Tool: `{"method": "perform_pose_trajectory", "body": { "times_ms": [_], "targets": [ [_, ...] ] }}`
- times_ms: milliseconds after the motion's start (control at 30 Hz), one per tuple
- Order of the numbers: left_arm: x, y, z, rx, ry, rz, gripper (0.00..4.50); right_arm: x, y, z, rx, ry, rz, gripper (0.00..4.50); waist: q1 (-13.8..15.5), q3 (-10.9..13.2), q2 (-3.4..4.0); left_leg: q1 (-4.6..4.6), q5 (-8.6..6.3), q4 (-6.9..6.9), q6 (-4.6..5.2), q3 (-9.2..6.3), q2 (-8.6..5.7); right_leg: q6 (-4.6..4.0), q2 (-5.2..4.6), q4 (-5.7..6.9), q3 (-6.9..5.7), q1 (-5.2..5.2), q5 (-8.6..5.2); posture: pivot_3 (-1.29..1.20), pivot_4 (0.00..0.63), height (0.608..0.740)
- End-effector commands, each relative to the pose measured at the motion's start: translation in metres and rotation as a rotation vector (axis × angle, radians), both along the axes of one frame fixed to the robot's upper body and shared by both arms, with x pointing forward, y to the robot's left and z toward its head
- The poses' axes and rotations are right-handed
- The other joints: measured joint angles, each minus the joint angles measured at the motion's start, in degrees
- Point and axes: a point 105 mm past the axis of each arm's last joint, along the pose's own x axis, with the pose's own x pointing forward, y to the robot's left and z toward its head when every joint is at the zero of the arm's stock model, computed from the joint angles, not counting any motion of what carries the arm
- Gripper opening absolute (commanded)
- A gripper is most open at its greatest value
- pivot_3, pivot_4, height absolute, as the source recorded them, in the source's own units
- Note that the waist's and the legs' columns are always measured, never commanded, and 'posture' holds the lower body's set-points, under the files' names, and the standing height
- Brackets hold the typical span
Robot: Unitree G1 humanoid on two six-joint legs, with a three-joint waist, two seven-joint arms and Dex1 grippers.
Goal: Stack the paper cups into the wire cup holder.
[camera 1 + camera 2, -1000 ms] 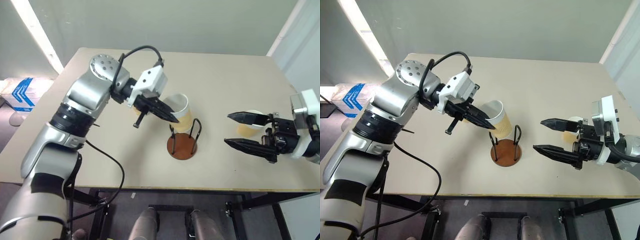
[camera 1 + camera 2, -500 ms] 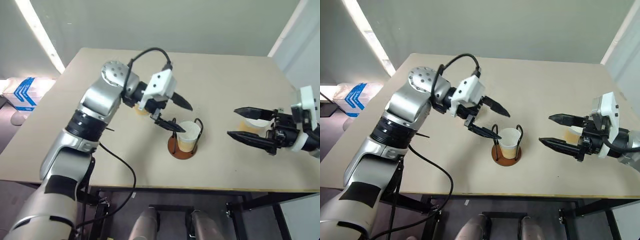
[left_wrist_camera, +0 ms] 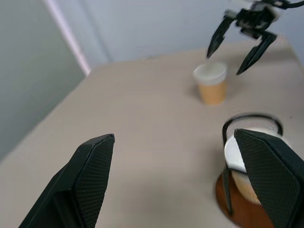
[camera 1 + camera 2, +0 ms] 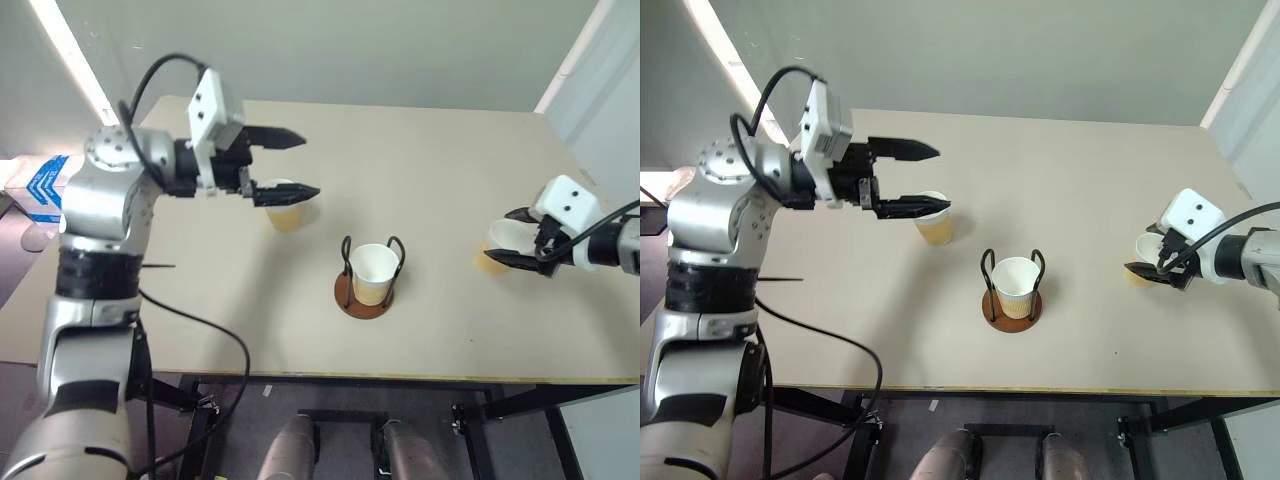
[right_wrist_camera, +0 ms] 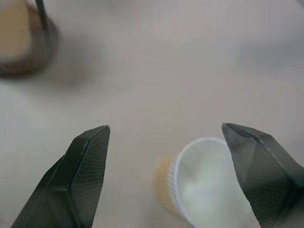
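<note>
- One of the three paper cups, the seated cup [image 4: 1017, 284], is standing upright inside the wire cup holder [image 4: 1012, 290], between its two black wire loops and resting on the rust-brown disc base, near the middle of the desk [image 4: 1080, 180]. By my reading, that makes one cup in three done.
- A second cup [image 4: 934, 218] is sitting upright on the desk on the robot's left side, well apart from the holder. The left end effector [image 4: 930, 179] is hovering beside and above it with its two black fingers spread wide, gripping nothing.
- A third cup [image 4: 1147, 256] is standing on the desk on the robot's right side, near the edge. The right end effector [image 4: 1152, 254] is reaching down at it, fingers spread and sitting on either side of the cup; in the right wrist view the cup [image 5: 204, 183] is lying between the open fingers, and I cannot tell whether they are touching it.
- Two cups are therefore waiting to be nested into the seated one; I judge the right-side cup to be the likelier next pick, since that end effector is already straddling it.
- No brand, label or lettering is showing on the cups, the holder or the desk.
</note>
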Motion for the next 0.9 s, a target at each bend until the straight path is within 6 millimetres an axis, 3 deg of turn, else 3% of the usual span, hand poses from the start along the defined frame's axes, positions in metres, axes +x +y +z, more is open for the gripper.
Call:
{"method": "perform_pose_trajectory", "body": {
  "times_ms": [33,267,400,700,900],
  "targets": [
    [-0.009,0.007,0.011,-0.017,-0.061,0.040,4.42,0.007,-0.009,-0.001,-0.128,-0.004,0.038,4.00,0.12,0.00,0.00,0.00,0.00,0.00,0.00,0.00,0.00,-0.02,0.00,0.00,0.00,0.00,0.01,0.00,0.150,0.740],
    [-0.015,0.012,0.004,-0.032,-0.050,0.082,4.42,0.019,-0.032,-0.028,-0.262,0.089,0.037,4.00,0.14,0.00,0.00,0.04,0.01,0.00,0.01,0.00,0.01,-0.20,-0.01,0.03,-0.01,0.00,0.17,0.00,0.150,0.740],
    [-0.016,0.015,0.001,-0.029,-0.051,0.097,4.50,0.025,-0.033,-0.031,-0.274,0.093,0.049,3.13,-0.05,0.02,0.03,0.09,0.03,-0.02,-0.01,0.00,0.02,-0.28,-0.01,0.06,0.00,0.00,0.22,0.00,0.150,0.740],
    [-0.029,0.015,0.002,-0.046,0.002,0.017,4.50,0.020,-0.026,-0.018,-0.242,0.097,0.129,0.04,-0.09,0.02,0.03,0.12,0.03,-0.09,-0.05,0.00,0.03,-0.50,0.00,0.05,-0.01,0.01,0.15,0.00,0.150,0.740],
    [-0.036,0.025,0.011,-0.099,0.068,-0.037,4.50,-0.006,-0.004,0.020,-0.146,0.128,0.243,0.04,-0.07,0.05,0.08,0.10,0.03,-0.24,-0.11,0.00,0.03,-0.90,0.00,0.06,-0.03,-0.05,-0.09,0.00,0.150,0.740]
  ]
}}
